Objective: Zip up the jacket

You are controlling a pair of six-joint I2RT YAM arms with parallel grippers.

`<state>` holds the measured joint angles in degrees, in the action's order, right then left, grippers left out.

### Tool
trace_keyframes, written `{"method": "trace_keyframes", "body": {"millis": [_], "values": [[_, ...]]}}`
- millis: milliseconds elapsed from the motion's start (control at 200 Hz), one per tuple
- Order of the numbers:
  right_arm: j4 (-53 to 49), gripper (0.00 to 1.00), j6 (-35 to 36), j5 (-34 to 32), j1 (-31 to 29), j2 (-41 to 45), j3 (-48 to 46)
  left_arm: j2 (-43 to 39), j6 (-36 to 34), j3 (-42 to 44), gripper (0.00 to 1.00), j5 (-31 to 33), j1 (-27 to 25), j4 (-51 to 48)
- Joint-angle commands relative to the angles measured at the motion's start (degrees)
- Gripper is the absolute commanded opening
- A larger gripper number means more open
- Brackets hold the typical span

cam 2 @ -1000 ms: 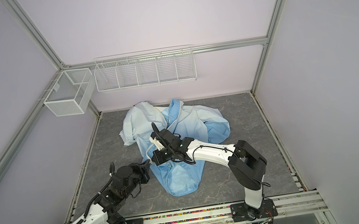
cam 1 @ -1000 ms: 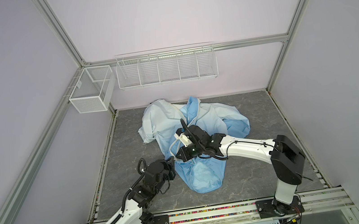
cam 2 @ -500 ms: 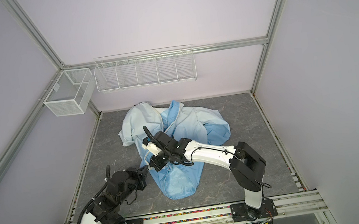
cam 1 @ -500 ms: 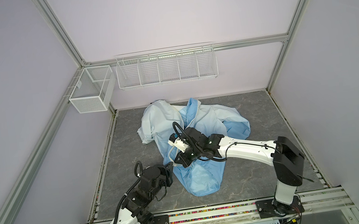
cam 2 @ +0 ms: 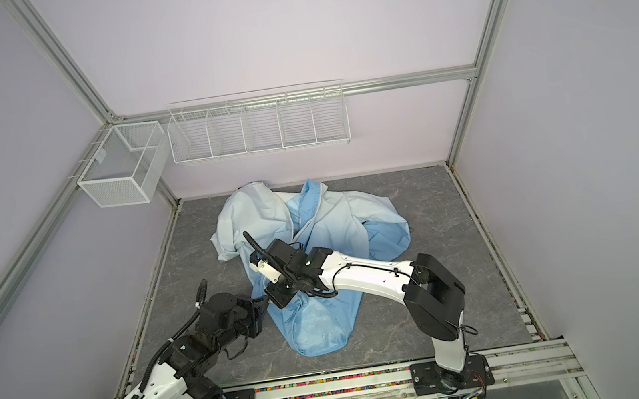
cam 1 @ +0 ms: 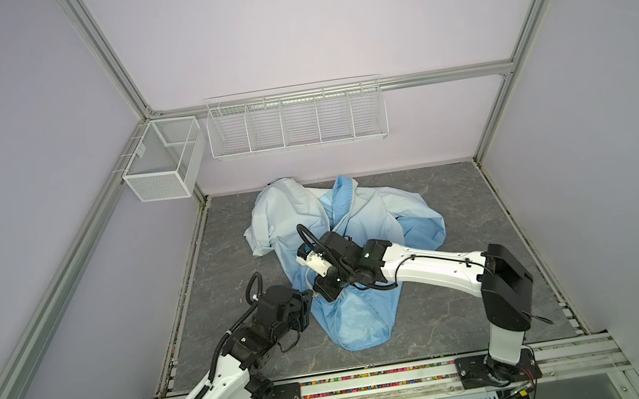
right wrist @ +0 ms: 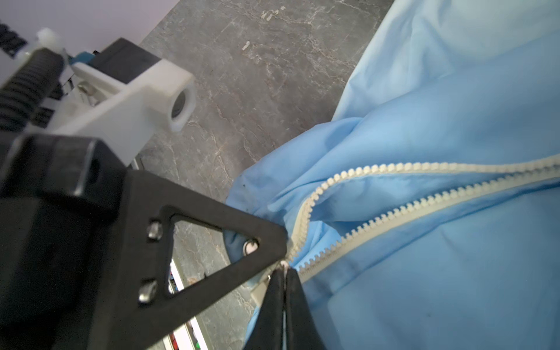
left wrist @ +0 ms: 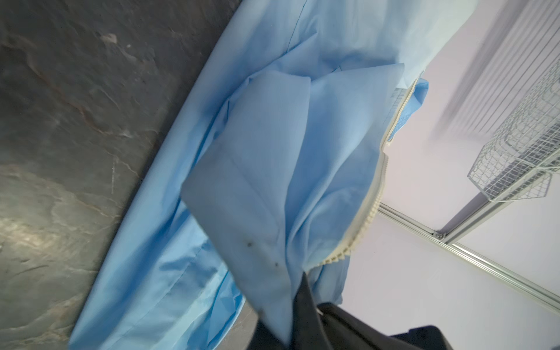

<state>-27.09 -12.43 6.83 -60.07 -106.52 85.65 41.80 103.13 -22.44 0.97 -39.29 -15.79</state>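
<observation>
Well, right claw (right wrist: 285, 268) pinches the zipper (right wrist: 394, 212) base, left claw (left wrist: 295, 306) grips jacket (cam 1: 366, 312) fabric beside it. Teeth beyond gape; zipping looks barely begun.

The jacket (cam 1: 357, 241) is thin, smooth light-blue cloth, matt with a faint sheen along its creases. Its zipper (right wrist: 394, 213) has cream plastic teeth on pale tape. The tabletop (cam 1: 471, 314) looks like dark grey veined stone, matt. The left gripper (cam 1: 308, 295) and right gripper (right wrist: 284, 278) are matt black plastic, the left with bright metal screws. The arm shell (cam 1: 432, 273) is glossy white plastic. The wire rack (cam 1: 295, 122) and mesh basket (cam 1: 162, 166) are white-coated metal. The frame bars (cam 1: 110, 64) are brushed metal and the walls (cam 1: 286, 24) are smooth and matt.
</observation>
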Motion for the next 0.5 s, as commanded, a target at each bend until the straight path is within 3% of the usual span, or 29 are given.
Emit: {"method": "trace_keyframes", "body": {"millis": [0, 290, 495], "values": [[-2.0, 0.07, -0.2, -6.4, 0.8, -3.1, 3.2, 3.4, -4.1, -3.7, 0.0, -5.8, -0.1, -0.3], [-3.5, 0.08, -3.2, -13.1, 2.8, -4.9, 4.9, 4.9, -6.8, -7.9, 0.0, -8.4, 0.1, -1.6], [0.5, 0.07, -2.2, -9.7, 3.3, -0.7, -0.1, 1.9, -6.6, -7.9, 0.0, -5.2, 0.7, -2.4]]}}
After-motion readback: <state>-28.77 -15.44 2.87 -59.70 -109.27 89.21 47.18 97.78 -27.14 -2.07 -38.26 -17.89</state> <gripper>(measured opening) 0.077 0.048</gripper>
